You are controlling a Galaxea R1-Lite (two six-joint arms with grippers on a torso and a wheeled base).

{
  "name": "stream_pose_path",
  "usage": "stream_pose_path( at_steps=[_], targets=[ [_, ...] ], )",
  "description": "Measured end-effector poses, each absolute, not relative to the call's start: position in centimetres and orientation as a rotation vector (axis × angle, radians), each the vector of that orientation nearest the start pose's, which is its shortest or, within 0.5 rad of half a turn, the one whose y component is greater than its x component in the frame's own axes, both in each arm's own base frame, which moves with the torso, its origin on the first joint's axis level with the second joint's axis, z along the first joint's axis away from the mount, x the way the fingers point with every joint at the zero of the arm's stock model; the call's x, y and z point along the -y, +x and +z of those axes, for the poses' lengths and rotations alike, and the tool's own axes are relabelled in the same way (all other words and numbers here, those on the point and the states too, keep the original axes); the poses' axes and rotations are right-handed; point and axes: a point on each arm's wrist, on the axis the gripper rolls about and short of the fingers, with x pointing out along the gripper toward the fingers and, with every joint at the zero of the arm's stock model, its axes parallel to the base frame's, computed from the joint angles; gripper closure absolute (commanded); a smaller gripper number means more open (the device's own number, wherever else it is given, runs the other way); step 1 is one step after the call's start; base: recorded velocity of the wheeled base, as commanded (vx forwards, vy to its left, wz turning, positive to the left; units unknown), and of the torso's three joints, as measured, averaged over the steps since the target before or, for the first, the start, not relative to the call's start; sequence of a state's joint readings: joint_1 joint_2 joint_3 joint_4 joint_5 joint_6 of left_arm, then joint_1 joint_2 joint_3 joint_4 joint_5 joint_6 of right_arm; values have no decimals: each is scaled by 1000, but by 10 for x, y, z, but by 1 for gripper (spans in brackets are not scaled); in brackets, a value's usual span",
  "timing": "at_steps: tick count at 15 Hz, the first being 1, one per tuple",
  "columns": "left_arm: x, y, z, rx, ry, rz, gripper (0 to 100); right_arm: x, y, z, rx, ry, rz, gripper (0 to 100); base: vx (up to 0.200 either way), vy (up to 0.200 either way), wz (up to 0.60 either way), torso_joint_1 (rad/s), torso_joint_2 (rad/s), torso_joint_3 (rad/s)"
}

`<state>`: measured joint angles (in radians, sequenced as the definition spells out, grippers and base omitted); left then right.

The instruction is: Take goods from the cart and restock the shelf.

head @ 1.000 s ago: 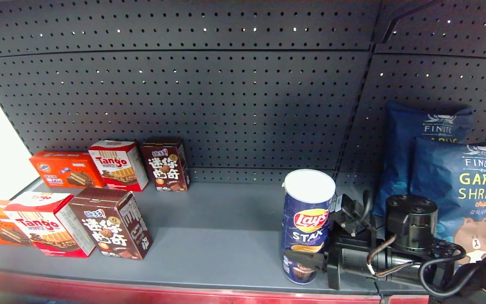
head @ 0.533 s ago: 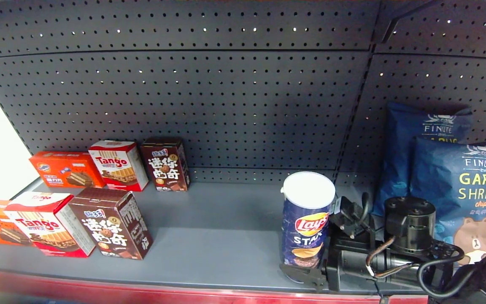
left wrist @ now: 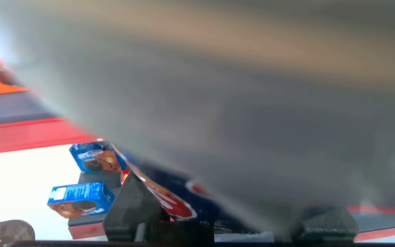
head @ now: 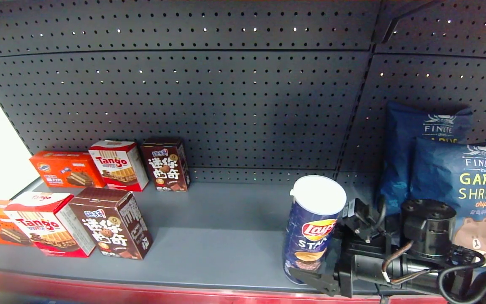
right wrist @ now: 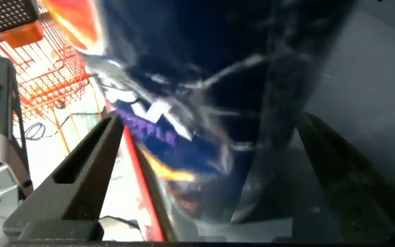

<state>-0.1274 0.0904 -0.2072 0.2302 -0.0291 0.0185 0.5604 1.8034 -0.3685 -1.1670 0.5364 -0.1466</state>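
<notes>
Now the chip can (head: 314, 219) is seen slightly tilted near the front edge of the shelf (head: 209, 240), straddled by the right gripper (head: 317, 257). The jaws are not clamped on it. If nudged during withdrawal, it could be toppled over the lip.

Chip can (head: 312, 230) tilted on grey shelf (head: 209, 236)

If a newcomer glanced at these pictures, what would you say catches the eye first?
The tall white-lidded chip can is upright near the front edge of the shelf, on the right, straddled low down by the right gripper. To its right stand blue chip bags, and snack boxes sit in two rows at far left.
</notes>
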Motion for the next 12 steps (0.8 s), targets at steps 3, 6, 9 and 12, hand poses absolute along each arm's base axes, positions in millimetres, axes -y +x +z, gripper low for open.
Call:
stream_pose_path(
  at_steps=[3, 6, 9, 12],
  targets=[
    [-3, -32, 111, -112, 24, -157, 100, -140, 202, 108, -195, -132, 1107, 0, 0, 0, 0, 0, 0, 0],
    [-3, -32, 110, -114, 24, -158, 100, -127, 183, 116, -172, -128, 1104, 0, 0, 0, 0, 0, 0, 0],
    [-3, -32, 110, -117, 23, -160, 100, -116, 165, 128, -126, -127, 1103, 0, 0, 0, 0, 0, 0, 0],
    [-3, -32, 109, -118, 21, -161, 100, -107, 151, 139, -109, -127, 1096, 0, 0, 0, 0, 0, 0, 0]
  ],
)
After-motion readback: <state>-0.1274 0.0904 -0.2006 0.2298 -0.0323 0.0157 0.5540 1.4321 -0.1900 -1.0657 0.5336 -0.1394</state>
